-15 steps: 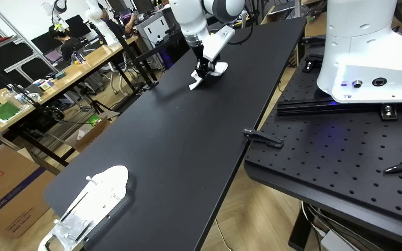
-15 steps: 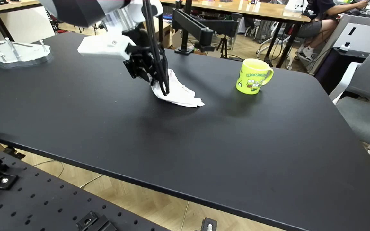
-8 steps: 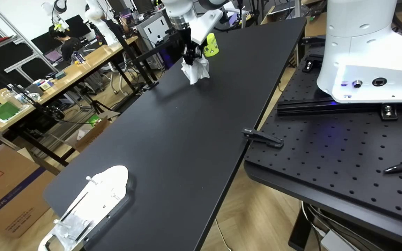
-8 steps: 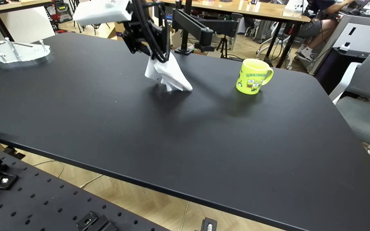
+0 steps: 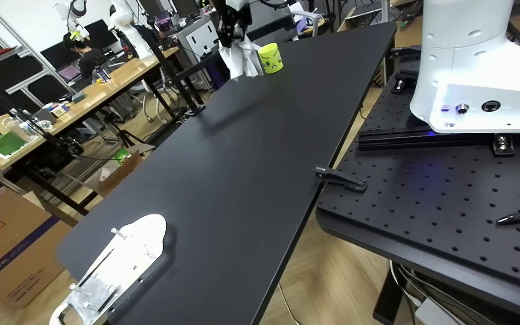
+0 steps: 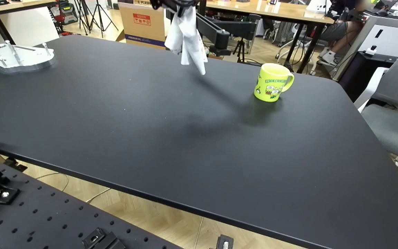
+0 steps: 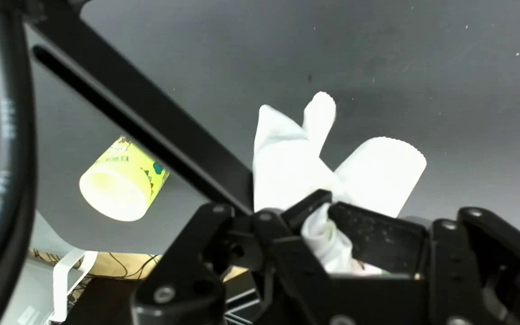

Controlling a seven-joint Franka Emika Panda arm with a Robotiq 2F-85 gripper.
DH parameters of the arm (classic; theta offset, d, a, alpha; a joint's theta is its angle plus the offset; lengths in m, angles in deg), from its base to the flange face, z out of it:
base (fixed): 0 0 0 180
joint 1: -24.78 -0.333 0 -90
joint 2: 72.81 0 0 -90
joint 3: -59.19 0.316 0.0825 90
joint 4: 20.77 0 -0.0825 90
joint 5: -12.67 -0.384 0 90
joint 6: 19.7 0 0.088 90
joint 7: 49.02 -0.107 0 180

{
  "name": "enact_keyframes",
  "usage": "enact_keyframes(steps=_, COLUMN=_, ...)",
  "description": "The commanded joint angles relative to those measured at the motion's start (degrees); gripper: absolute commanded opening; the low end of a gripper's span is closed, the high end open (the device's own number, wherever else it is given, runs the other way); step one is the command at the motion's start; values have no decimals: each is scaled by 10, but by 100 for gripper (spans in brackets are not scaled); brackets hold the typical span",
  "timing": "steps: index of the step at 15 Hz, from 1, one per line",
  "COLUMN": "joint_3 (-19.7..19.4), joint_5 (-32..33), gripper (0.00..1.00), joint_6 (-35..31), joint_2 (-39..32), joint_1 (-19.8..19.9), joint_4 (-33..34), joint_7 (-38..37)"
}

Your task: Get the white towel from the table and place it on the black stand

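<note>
**Up off the table [image 5: 224, 180]: white towel [image 7: 282, 171] in the grip, stand yet to be reached**

Closest in the wrist view, the gripper [image 7: 325, 216] is pinched together, with crumpled cloth filling the narrow gap between its fingers [image 7: 377, 230]. It has hold of the towel and nothing else that shows; how deep a fold is caught I cannot tell.

Just beyond the fingers, the rest of the towel droops in loose tails. A second ago it was still partly spread on the table; now, in both exterior views, it hangs clear. That suggests the picking-up is done and the carrying and laying down remain.

Past it, a yellow cup [image 6: 271, 83] stands upright on the table, in the same place as a second ago and apart from the towel. A low swing that way could let a tail brush it.

Farther back in an exterior view, a jointed black stand [image 6: 219, 39] rises at the table's far edge, probably the target. The towel hangs partly in front of it there; whether they touch I cannot tell. The next move likely calls for draping the cloth evenly, since a lopsided drape could slide off.
</note>
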Motion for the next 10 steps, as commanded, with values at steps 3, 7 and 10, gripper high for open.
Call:
enact_keyframes(steps=3, joint_3=-31, joint_5=-86, gripper=0, joint_6=106, joint_2=77, joint_1=-25, joint_4=45, joint_7=99)
enact_keyframes(steps=7, joint_3=-35, joint_5=-110, gripper=0, joint_6=154, joint_2=105, joint_1=-23, joint_4=53, joint_7=125)
enact_keyframes(steps=10, joint_3=-40, joint_5=-109, gripper=0, joint_6=155, joint_2=108, joint_1=-17, joint_4=40, joint_7=118)
